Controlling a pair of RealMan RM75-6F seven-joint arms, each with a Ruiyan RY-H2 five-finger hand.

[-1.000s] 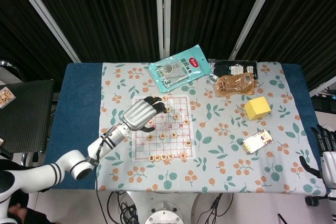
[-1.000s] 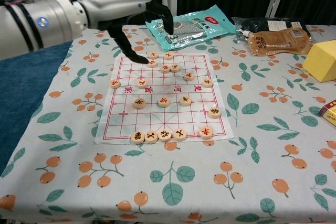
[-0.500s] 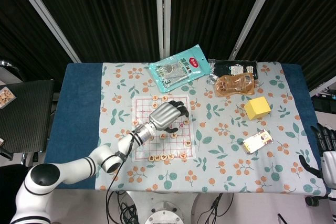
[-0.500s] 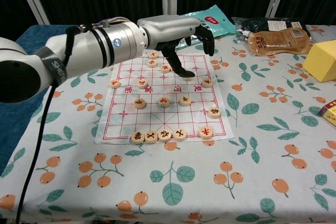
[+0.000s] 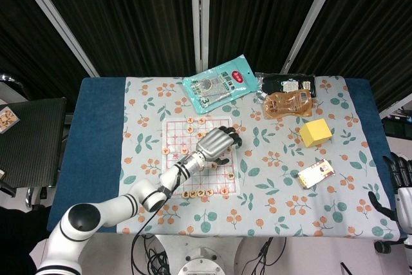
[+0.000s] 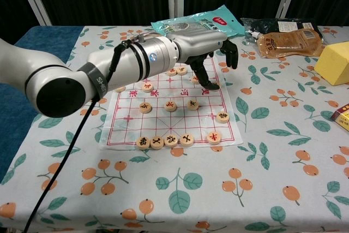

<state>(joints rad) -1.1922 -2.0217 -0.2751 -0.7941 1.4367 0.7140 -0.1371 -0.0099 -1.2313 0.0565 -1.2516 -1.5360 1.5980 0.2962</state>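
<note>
A paper Chinese-chess board (image 5: 170, 169) (image 6: 125, 118) lies on the floral cloth with several round wooden pieces on it. Some of them form a row (image 6: 164, 141) along its near edge. My left hand (image 5: 219, 143) (image 6: 210, 53) hovers over the board's right side with its fingers apart and hanging down. One dark fingertip (image 6: 209, 83) hangs in front of a piece near the right edge, and that piece is mostly hidden. Nothing shows inside the hand. My right hand (image 5: 399, 188) stands off the table's right edge, fingers apart and holding nothing.
A teal packet (image 5: 215, 84) (image 6: 199, 24) lies behind the board. A black packet (image 5: 286, 83) and a brown pouch (image 5: 288, 104) (image 6: 286, 42) are at the back right. A yellow block (image 5: 315, 132) (image 6: 335, 63) and a small box (image 5: 315, 173) sit on the right.
My left hand has swept from the board's far left corner across to its right side and come down lower. The right hand has not moved.
</note>
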